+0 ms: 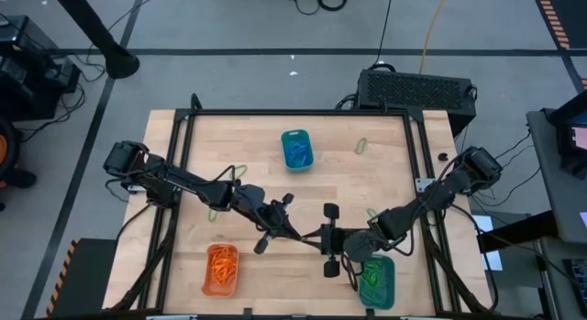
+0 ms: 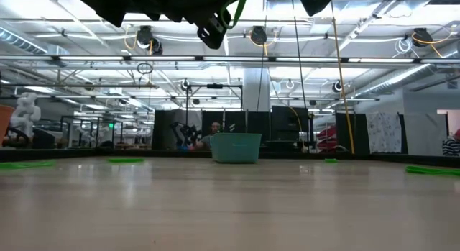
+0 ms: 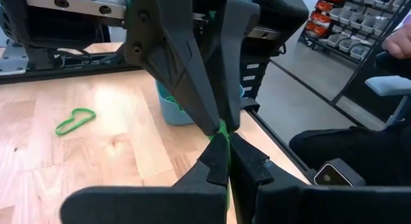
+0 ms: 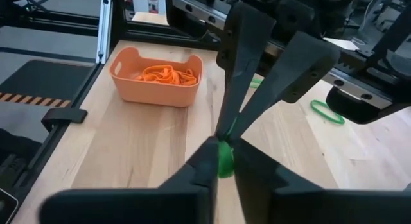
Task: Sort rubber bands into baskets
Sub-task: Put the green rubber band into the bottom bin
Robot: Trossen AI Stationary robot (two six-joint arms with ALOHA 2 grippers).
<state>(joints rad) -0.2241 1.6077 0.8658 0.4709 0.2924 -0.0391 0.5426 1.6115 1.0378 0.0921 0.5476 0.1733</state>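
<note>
The table (image 1: 266,155) is a pale wooden top with a black metal frame along its edges. Three small baskets sit on it. A teal basket (image 1: 296,148) with blue bands inside stands toward the far edge, near the middle. An orange basket (image 1: 221,269) holding orange bands is at the near edge on the left side, and another teal basket (image 1: 377,281) with green bands is at the near edge on the right. A few loose green rubber bands lie flat on the wood: one (image 1: 362,146) to the right of the far basket, one (image 1: 239,170) left of centre, and one (image 1: 372,215) on the right side.
</note>
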